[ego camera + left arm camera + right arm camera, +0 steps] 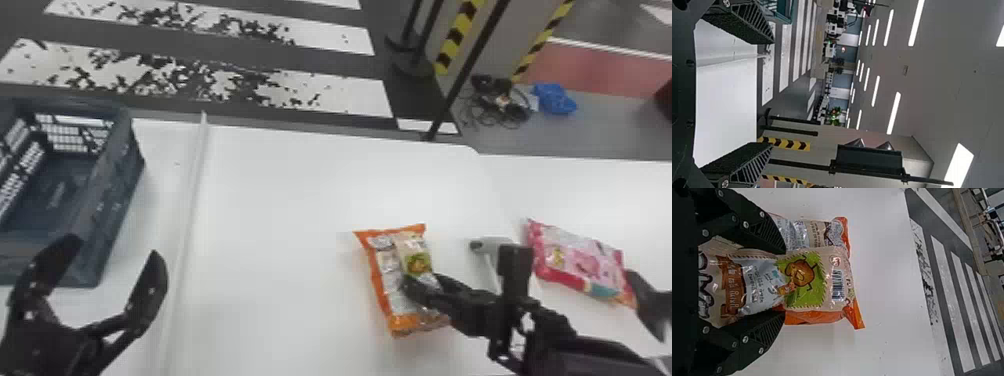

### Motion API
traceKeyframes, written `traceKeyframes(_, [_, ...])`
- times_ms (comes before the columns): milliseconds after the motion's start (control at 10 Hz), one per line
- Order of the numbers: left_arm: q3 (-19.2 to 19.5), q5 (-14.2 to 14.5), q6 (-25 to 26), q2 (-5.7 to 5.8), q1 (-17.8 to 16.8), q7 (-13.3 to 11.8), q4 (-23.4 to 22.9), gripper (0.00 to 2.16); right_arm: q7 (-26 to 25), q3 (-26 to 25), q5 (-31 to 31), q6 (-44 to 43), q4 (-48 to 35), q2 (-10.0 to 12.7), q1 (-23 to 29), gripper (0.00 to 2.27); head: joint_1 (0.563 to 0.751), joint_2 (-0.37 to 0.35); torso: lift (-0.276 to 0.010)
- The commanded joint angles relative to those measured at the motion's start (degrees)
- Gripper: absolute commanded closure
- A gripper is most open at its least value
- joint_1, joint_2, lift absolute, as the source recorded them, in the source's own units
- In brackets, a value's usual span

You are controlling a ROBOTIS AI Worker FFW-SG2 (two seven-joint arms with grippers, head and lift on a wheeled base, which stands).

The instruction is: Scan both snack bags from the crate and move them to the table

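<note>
Striped floor: dark with broad white bars, beyond the tables.
White tabletop: pale, with a rounded far corner and a thin raised strip running along it between the crate and the snack bags.
Crate: dark blue-grey plastic with slatted walls, upright at the robot's left.
Right gripper: clenched on the orange snack bag; in its wrist view the two fingers press in from opposite sides of the packet.
Left gripper: released, fingers spread wide, near the crate's near corner.
Orange snack bag: over the white tabletop, between the strip and the scanner; the right wrist view shows its beige panel, green picture and barcode. Whether it touches the tabletop I cannot tell.
Pink snack bag: lying flat on the white surface at the robot's right, just beyond the scanner.
Scanner: grey head on a pale stem, between the two bags.
Crumpled blue plastic: on the floor, beside tangled black cables.
</note>
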Motion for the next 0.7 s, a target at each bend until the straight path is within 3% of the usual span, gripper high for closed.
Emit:
traceKeyframes(0, [-0.2, 0.1, 0.1, 0.01, -0.3, 0.0, 0.2, 0.07, 0.0, -0.7, -0.5, 0.4, -1.4, 0.0, 0.5, 2.24, 0.695, -0.211, -0.087])
traceKeyframes(300, [-0.3, 0.0, 1.3, 0.01, -0.8, 0.2, 0.2, 0.07, -0.9, -3.4, -3.8, 1.0, -9.3, 0.8, 3.6, 2.24, 0.695, -0.219, -0.087])
traceKeyframes(600, [-0.3, -0.1, 1.5, 0.10, -1.0, 0.3, -0.1, 0.07, -1.2, -11.0, -12.8, 7.1, -13.1, 1.4, 0.5, 2.24, 0.695, -0.234, -0.087])
